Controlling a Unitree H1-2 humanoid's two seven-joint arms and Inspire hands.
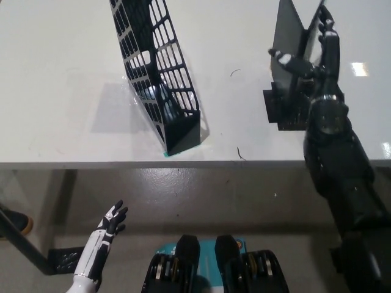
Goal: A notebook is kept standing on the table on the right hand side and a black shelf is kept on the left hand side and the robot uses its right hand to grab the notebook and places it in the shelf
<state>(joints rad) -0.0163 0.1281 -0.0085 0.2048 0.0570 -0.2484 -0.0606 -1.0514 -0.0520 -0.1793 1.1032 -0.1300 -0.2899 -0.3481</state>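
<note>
A black notebook (288, 38) stands upright on the white table (61, 85) at the right, partly spread at its base. My black right hand (311, 58) is against the notebook's near side with its fingers apart around the cover, and I see no closed grip. The arm hides the notebook's lower right part. A black lattice shelf (157, 73) stands on the table left of centre, its closed end near the front edge. My white left hand (109, 224) hangs open below the table at the lower left.
The table's front edge (183, 165) runs across the middle of the picture, with grey floor below it. A dark stand leg (24, 247) and a dark shoe (15, 223) sit on the floor at the far left.
</note>
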